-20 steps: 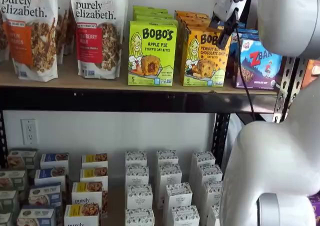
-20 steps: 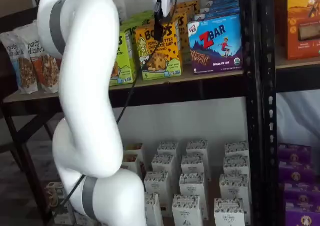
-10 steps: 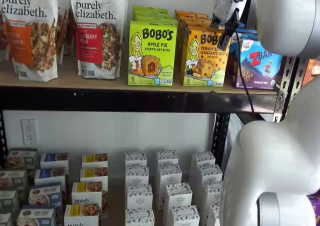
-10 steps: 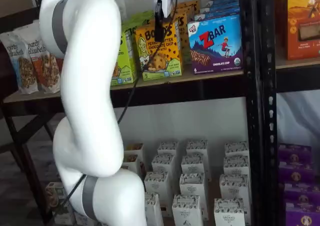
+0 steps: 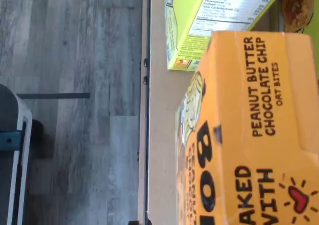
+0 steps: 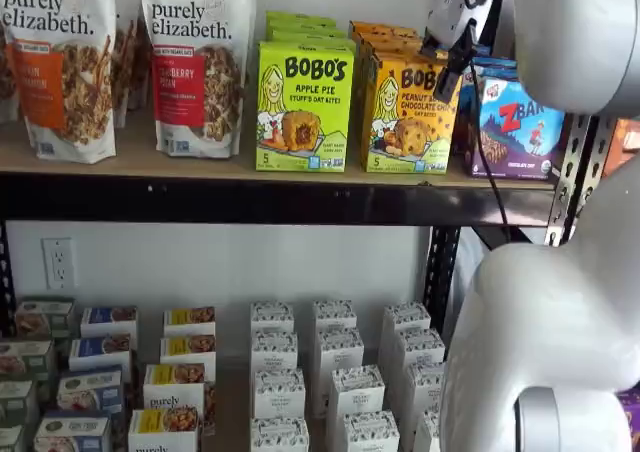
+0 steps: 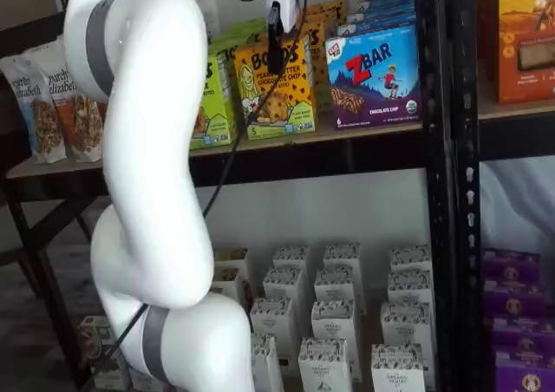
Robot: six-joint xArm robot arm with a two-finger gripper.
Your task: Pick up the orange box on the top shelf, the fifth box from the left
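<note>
The orange box (image 6: 404, 114) stands upright on the top shelf (image 6: 150, 160), between a lime-green Bobo's box (image 6: 304, 105) and a blue Zbar box (image 6: 518, 125). It also shows in a shelf view (image 7: 276, 90). My gripper (image 6: 449, 70) hangs in front of the orange box's upper right corner, white body above, black finger down. In a shelf view the gripper (image 7: 275, 47) overlaps the box's upper front. Only a side-on finger shows, so I cannot tell whether it is open. The wrist view shows the orange box's top (image 5: 249, 135) close up.
Granola bags (image 6: 198, 62) stand at the shelf's left. More orange boxes (image 6: 385, 34) stand behind the front one. A black upright (image 7: 442, 149) rises right of the Zbar box (image 7: 375, 78). Small white cartons (image 6: 335, 382) fill the lower shelf. My white arm (image 7: 147, 184) stands in front.
The gripper has shifted only very slightly in front of the orange box. The boxes have not moved.
</note>
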